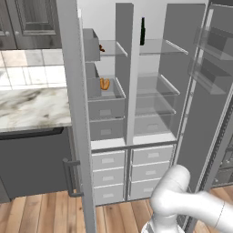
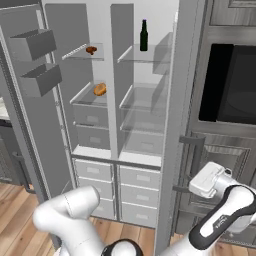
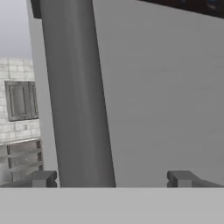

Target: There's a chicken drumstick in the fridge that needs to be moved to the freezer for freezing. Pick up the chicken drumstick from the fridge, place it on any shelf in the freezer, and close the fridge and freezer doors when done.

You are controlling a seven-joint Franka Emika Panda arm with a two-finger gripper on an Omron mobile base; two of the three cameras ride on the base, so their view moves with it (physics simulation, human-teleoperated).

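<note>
The chicken drumstick (image 1: 101, 48) (image 2: 91, 49), a small reddish-brown lump, lies on the upper clear shelf (image 1: 113, 51) (image 2: 82, 53) of the freezer (image 1: 105, 98) (image 2: 90, 115). The fridge (image 1: 154, 91) (image 2: 142, 100) beside it stands open too. My gripper (image 2: 199, 184) (image 3: 111, 178) is low at the right, against the outside of the open fridge door (image 2: 181, 125) (image 3: 162, 96). In the hand view its fingertips (image 3: 41, 178) stand wide open on either side of the door's vertical grey handle bar (image 3: 78, 100), holding nothing. The freezer door (image 1: 73, 113) hangs open at the left.
A golden-orange food item (image 1: 104, 83) (image 2: 100, 89) rests on the freezer's second shelf. A dark bottle (image 1: 142, 31) (image 2: 144, 36) stands on the fridge's top shelf. A marble counter (image 1: 32, 107) lies left of the freezer door; a dark oven front (image 2: 230, 85) is right of the fridge door.
</note>
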